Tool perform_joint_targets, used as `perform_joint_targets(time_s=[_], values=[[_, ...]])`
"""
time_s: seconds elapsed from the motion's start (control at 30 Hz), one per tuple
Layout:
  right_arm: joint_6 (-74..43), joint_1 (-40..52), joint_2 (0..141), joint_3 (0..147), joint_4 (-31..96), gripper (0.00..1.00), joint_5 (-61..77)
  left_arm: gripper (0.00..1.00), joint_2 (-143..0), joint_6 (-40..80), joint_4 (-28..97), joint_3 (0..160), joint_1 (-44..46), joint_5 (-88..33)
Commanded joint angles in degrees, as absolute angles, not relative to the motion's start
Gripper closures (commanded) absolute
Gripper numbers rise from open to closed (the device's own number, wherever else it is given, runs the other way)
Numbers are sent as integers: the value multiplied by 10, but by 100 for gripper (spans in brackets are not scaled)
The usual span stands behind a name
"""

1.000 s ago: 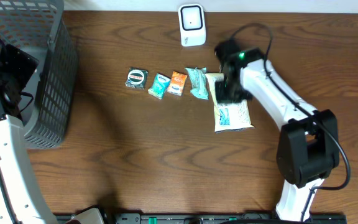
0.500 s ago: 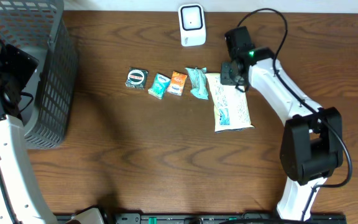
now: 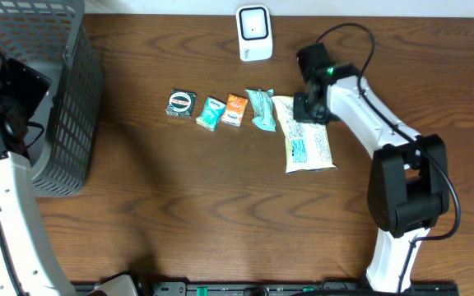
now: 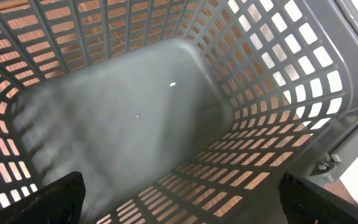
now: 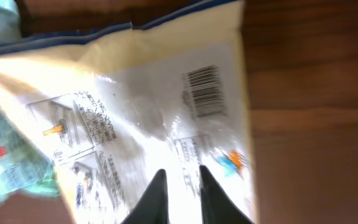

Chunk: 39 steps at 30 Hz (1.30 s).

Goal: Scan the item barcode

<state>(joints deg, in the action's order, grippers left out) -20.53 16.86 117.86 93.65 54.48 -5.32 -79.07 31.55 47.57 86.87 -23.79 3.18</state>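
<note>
While its fingers eased from pinched shut to a narrow gap, the right gripper (image 3: 309, 105) shifted a little over the top end of the white packet (image 3: 307, 148), clasping nothing. The packet lay flat on the table (image 3: 179, 205) where it had been, just beside the row of small snacks (image 3: 220, 109), its barcode (image 5: 205, 92) face up. The scan looked not yet made; a fresh pick-up seemed due. The left gripper (image 4: 185, 200) stayed spread wide and empty over the basket (image 4: 278, 74).
</note>
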Motion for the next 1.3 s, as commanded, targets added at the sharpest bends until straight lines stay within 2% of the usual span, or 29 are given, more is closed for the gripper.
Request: perform_joint_targets(time_s=[0.0,0.03,0.1,0.13,0.27,0.47,0.57,0.8,1.03,1.07,1.17,1.27], values=[[-205,172,1167,980,580,56,-52,2,-791,318,475,872,-240,37],[-203,178,1167,980,588,39,-47,2,-791,318,475,872,-240,37],[-194,196,1167,976,603,20,-43,2,-791,318,475,872,-240,37],[-192,204,1168,974,608,13,-47,2,-791,318,475,872,-240,37],[-194,257,1170,957,609,2,-107,2,-791,318,475,872,-240,37],[-259,315,1173,903,583,1,-258,3,-791,318,475,872,-240,37],[-266,326,1173,869,560,1,-279,2,-791,318,475,872,-240,37],[-256,322,1173,787,491,1,-319,3,-791,318,475,872,-240,37],[-253,280,1173,728,435,1,-365,2,-791,318,475,872,-240,37],[-247,273,1173,724,427,5,-362,3,-791,318,475,872,-240,37],[-226,246,1173,715,405,33,-330,3,-791,318,475,872,-240,37],[-220,222,1172,718,402,69,-279,2,-791,318,475,872,-240,37]])
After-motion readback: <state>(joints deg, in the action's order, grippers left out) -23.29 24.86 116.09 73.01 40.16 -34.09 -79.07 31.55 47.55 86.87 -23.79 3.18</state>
